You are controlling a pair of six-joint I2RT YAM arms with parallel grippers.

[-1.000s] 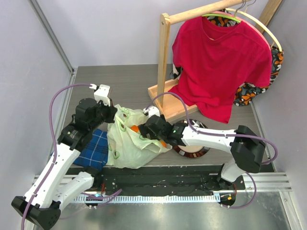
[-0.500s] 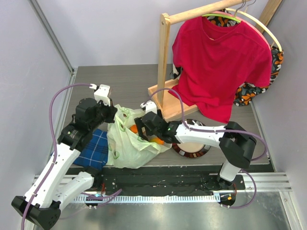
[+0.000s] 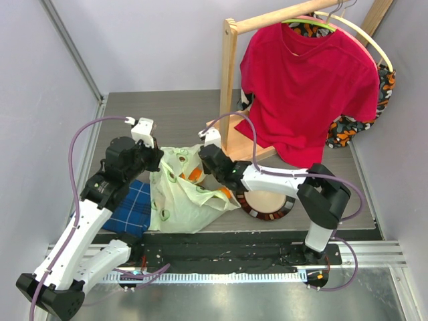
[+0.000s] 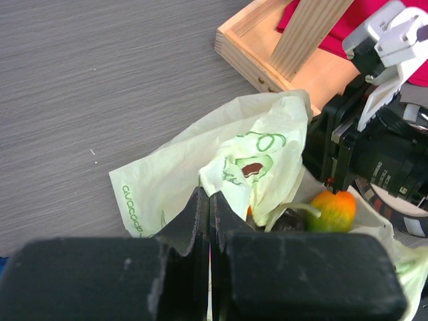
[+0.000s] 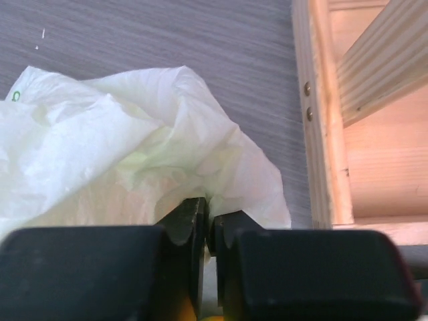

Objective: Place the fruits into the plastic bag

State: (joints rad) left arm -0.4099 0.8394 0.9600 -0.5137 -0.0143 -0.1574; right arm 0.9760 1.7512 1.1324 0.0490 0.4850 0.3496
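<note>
My left gripper and right gripper are each clenched on film of the bag, which is slumped on the table beside the plate. Fruit inside; I spot none outside. Loading looks about finished.

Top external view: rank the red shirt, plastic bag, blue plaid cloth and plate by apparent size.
1. red shirt
2. plastic bag
3. blue plaid cloth and plate: look alike, both partly hidden, unranked.

Lab cell: plain grey walls, aluminium rail
</note>
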